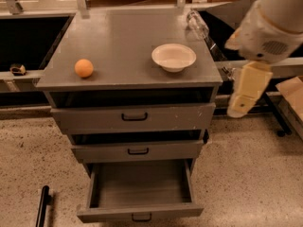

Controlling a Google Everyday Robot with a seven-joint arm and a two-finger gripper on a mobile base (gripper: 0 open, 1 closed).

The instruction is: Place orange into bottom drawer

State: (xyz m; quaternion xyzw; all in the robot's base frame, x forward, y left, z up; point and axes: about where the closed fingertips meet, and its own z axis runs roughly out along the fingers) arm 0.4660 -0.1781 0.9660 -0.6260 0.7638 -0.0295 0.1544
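The orange [84, 68] sits on the left of the grey cabinet top [123, 37]. The bottom drawer [140, 212] is pulled open, and its grey tray holds nothing. The middle drawer [137, 151] and top drawer [134, 117] are slightly open. My arm [270, 27] comes in from the upper right. My gripper [246, 91], a cream-coloured part, hangs down just right of the cabinet and higher than its top. It is far from the orange and holds nothing that I can see.
A white shallow bowl [173, 56] stands on the right of the cabinet top. A clear bottle [196, 25] lies at the back right corner. A black bar [42, 205] lies on the speckled floor at lower left. Dark bins flank the cabinet.
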